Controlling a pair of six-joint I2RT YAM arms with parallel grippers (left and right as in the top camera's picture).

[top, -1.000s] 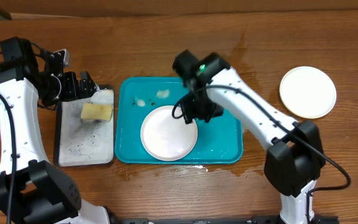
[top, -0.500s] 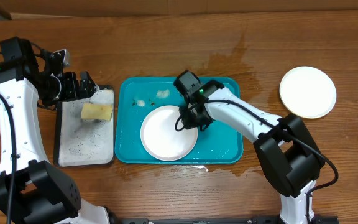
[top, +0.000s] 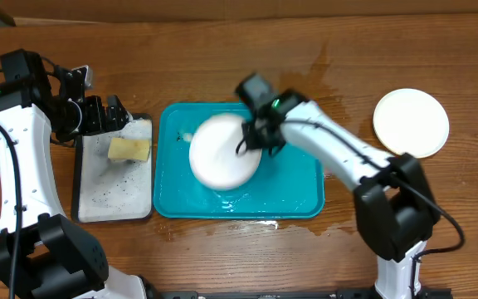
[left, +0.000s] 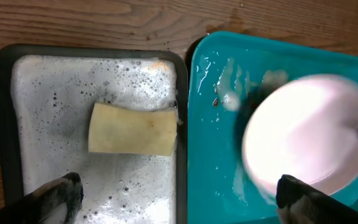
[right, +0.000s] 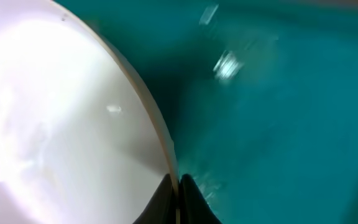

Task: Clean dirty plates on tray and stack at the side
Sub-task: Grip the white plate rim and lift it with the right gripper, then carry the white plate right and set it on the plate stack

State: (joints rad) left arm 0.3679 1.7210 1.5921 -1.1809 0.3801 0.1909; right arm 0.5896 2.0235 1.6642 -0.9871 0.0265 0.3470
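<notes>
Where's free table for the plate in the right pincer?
Bare wood: far strip behind the tray; near-right corner below the side plate, right of the right arm. Tray's right half is free but wet-looking. Crowded: tray's left, under the held plate; the slit to the black tray, which holds a sponge.

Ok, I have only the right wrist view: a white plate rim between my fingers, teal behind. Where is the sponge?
Observer: The sponge lies on foam in the small black-rimmed tray, just left of the teal tray.
Operator: Does the left gripper hold it?
Observer: No, the left gripper hangs open over that tray, empty.
Operator: Is any plate outside the teal tray?
Observer: Yes, one pale plate lies on the table at the far right; your white plate is over the teal tray.
</notes>
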